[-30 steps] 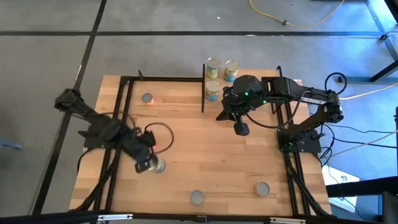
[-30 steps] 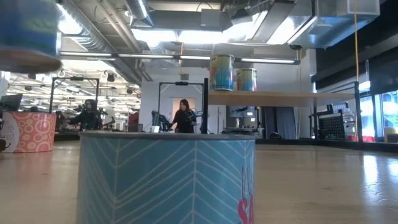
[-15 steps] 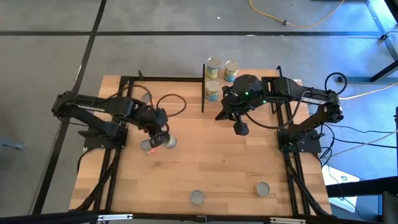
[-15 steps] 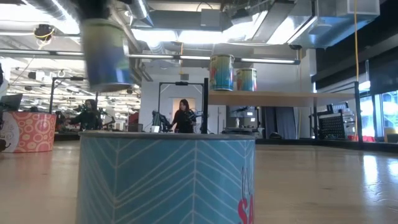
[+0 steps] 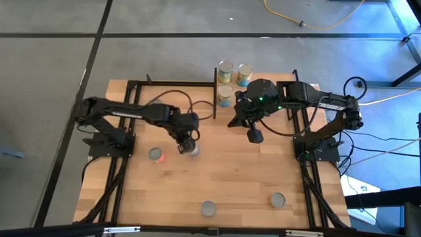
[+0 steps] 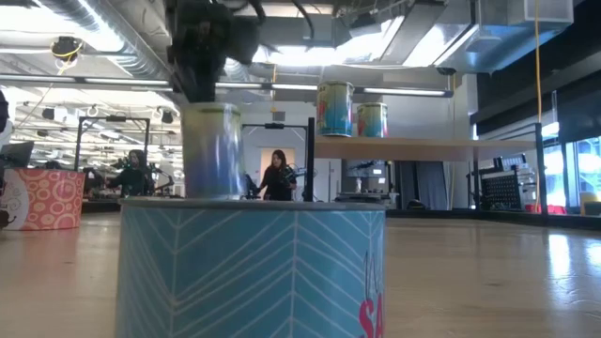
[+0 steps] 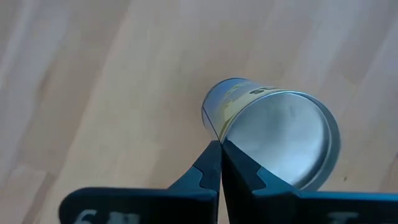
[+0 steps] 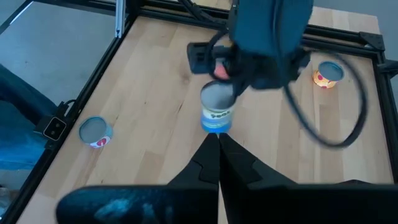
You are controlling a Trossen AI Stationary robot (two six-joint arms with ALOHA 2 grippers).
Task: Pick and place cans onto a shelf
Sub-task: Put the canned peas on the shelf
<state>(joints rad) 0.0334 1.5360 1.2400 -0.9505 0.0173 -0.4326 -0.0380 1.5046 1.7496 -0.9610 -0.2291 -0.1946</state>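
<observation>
My left gripper is over the middle of the table, shut on a can with a blue and yellow label and a silvery top. The can hangs in the air in the low view. The shelf stands at the far edge with three cans on its top board. My right gripper is shut and empty, above the table just near of the shelf. My left gripper holds the can at its top end, from above, fingers pointing down. In the left wrist view the fingertips stand close together at the edge of the top's rim. The can hangs upright below the gripper, clear of the table.
An orange can stands on the table left of the held can. Two more cans stand near the near edge; one fills the low view's foreground. Black frame rails run along the table's sides.
My left gripper has carried the can from the near left of the table toward the far right, toward the shelf. The can has stayed lifted clear and upright.
</observation>
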